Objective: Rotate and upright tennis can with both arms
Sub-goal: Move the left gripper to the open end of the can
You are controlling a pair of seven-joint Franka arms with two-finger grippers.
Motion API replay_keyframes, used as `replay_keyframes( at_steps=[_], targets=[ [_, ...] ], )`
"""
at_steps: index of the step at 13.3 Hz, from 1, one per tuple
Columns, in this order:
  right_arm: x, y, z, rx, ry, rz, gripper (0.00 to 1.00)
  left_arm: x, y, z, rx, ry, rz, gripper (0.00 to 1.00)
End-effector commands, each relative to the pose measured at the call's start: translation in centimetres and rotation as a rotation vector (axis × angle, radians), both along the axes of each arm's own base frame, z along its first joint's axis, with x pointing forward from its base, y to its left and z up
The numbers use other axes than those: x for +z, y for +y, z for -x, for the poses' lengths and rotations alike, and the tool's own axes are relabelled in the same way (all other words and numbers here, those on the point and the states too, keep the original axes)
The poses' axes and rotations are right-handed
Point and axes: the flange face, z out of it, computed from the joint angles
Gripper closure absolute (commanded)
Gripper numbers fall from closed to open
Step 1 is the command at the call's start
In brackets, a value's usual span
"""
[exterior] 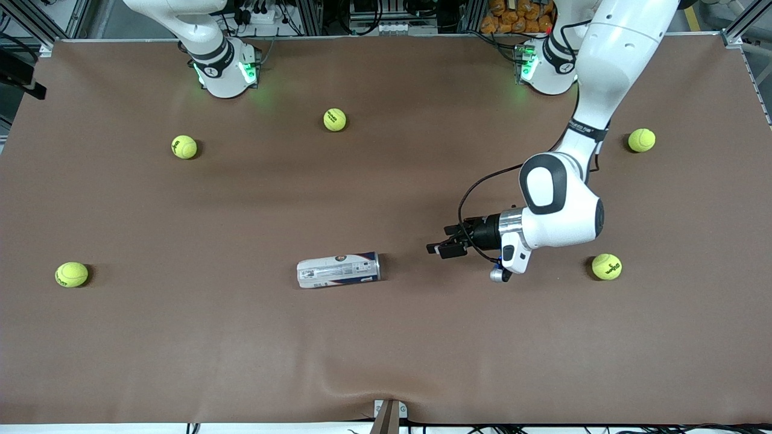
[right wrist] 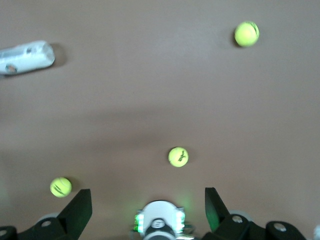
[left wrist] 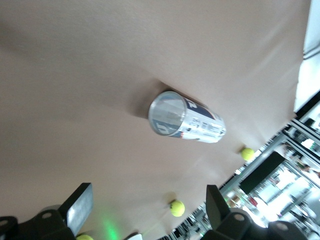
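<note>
The tennis can (exterior: 339,270) lies on its side on the brown table, a white-silver tube with navy and red marks. In the left wrist view the can (left wrist: 186,121) shows its round metallic-rimmed end. My left gripper (exterior: 441,239) hangs low over bare table beside that end, a short gap away, pointing at it. It is open (left wrist: 148,202) with nothing between its fingers. My right gripper (right wrist: 148,205) is open and empty, held high over the table. It is partly visible at the left edge of the front view. The can (right wrist: 27,57) shows small in the right wrist view.
Several yellow tennis balls lie scattered on the table: one (exterior: 606,266) close to the left arm's wrist, one (exterior: 641,140) by its forearm, others (exterior: 335,119), (exterior: 184,147), (exterior: 72,274) toward the right arm's end. The right arm's base (exterior: 223,66) glows green.
</note>
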Motion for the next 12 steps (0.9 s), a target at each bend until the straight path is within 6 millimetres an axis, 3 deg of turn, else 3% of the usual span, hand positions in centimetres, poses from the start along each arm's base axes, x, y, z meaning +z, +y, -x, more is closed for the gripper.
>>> replay_keyframes(
  at_steps=[1,3,6,10,12],
  targets=[
    [-0.3,0.4,0.7,-0.086,0.026,0.010,0.00,-2.6,-0.6,-0.4,0.029,-0.030,0.090,0.00],
    [-0.7,-0.3,0.3,-0.051,0.024,-0.029,0.00,-3.9,-3.4,0.2,0.013,-0.071,0.160,0.00],
    [-1.0,-0.2,-1.0,-0.001,-0.028,-0.031,0.00,-5.9,-4.6,-0.1,0.053,-0.068,0.219,0.00],
    [-3.0,-0.3,-4.0,0.102,-0.080,-0.024,0.00,-10.0,-5.6,0.0,0.056,-0.171,0.285,0.02],
    [-3.9,-0.4,-5.1,0.104,-0.093,-0.021,0.00,-10.4,-6.8,-0.1,0.048,-0.194,0.303,0.01]
  ],
)
